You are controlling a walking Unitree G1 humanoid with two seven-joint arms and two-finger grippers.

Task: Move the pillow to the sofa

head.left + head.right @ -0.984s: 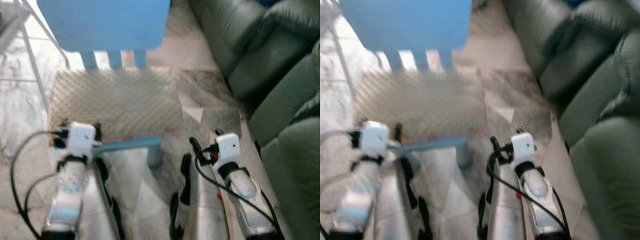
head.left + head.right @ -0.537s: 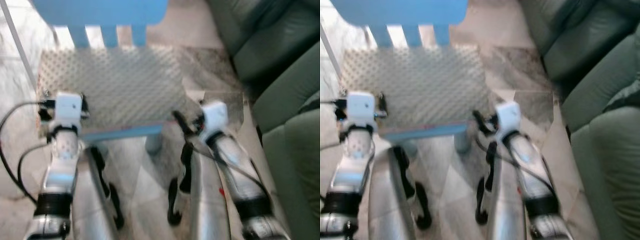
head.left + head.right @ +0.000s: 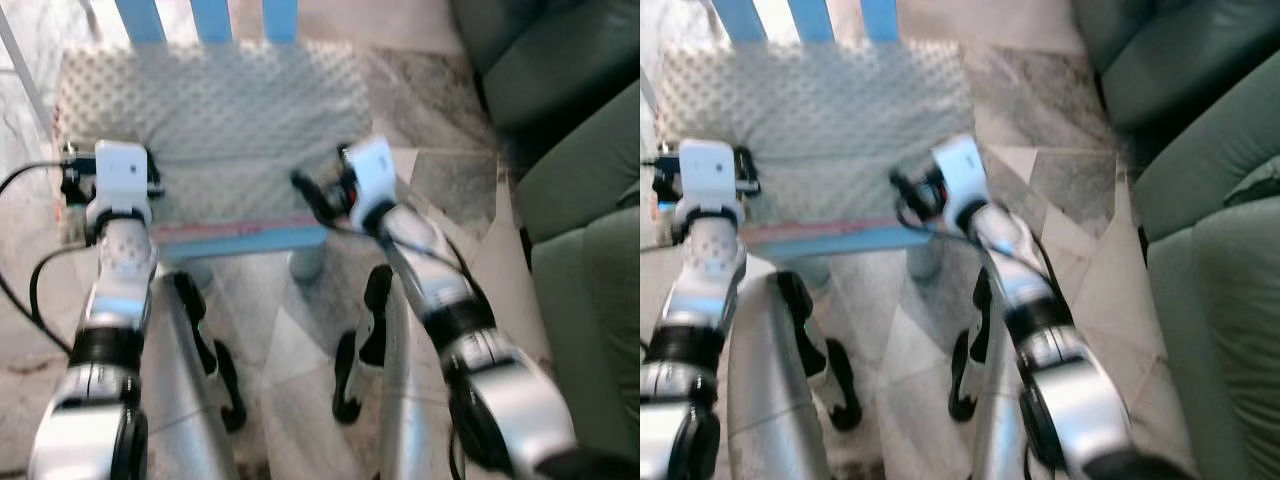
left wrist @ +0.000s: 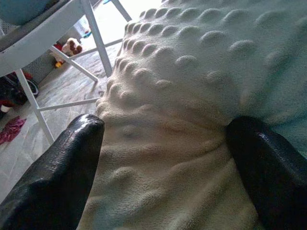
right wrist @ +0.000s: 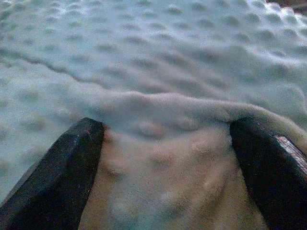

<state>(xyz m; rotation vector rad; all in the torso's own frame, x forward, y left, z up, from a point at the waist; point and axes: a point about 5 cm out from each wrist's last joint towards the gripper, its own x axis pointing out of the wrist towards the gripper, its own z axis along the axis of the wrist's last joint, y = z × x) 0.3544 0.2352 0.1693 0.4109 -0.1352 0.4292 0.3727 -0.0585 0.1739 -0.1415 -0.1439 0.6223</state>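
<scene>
The pillow (image 3: 210, 120), cream with a raised dot texture, lies on the seat of a blue chair (image 3: 250, 238), covering it to the front edge. The left tool (image 4: 163, 158) and right tool (image 5: 165, 163) each stand open with pillow fabric bunched between the fingers; neither has closed on it. Risk: a shallow pinch on loose fabric may slip, or an uneven lift may let the pillow sag and drag off the seat edge. The chair back slats (image 3: 210, 18) limit forward travel. The green sofa (image 3: 580, 150) lies to the robot's right, with open marble floor (image 3: 430, 190) between.
</scene>
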